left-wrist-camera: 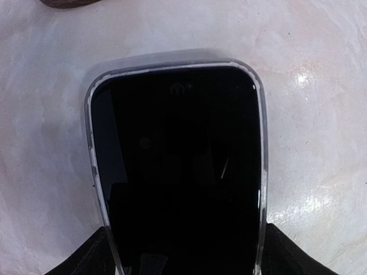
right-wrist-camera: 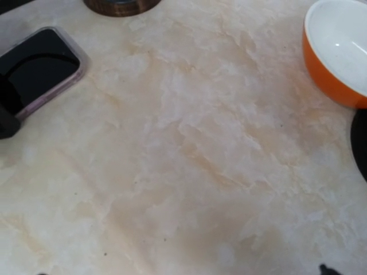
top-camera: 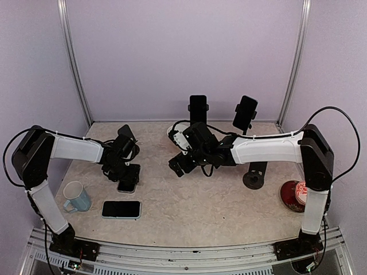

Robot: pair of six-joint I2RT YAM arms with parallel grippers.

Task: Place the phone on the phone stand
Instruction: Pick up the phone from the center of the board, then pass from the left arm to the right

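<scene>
Phones lay at two spots on the bench [top-camera: 206, 215] in the top view. The clear-cased phone [top-camera: 127, 185] sat under the left fingers [top-camera: 129, 172], and a spare phone [top-camera: 121, 209] lay nearer the arm bases, close to a mug [top-camera: 76, 196]. At the back stood the middle stand [top-camera: 198, 109] and the right stand [top-camera: 245, 113]. Each was topped by a dark slab, and whether that was a phone or a bare cradle could not be told. The right fingers [top-camera: 180, 165] hung over mid-bench.

In the left wrist view the clear-cased phone [left-wrist-camera: 178, 172] lay flat, screen up. The left fingers [left-wrist-camera: 80, 260] straddled its near end, close against both long edges. They were clamped on it.

In the right wrist view the same phone [right-wrist-camera: 40, 60] showed at upper left and an orange bowl [right-wrist-camera: 338, 51] at upper right. The right fingers [right-wrist-camera: 325, 268] appeared only as specks at the bottom edge, so they seemed wide apart and held nothing.

The step in hand looked like the pickup. Doing it well would mean squeezing squarely on the long edges, low on the case. The lift should be straight, without dragging, and the right arm should stay out of the path to the stands.
</scene>
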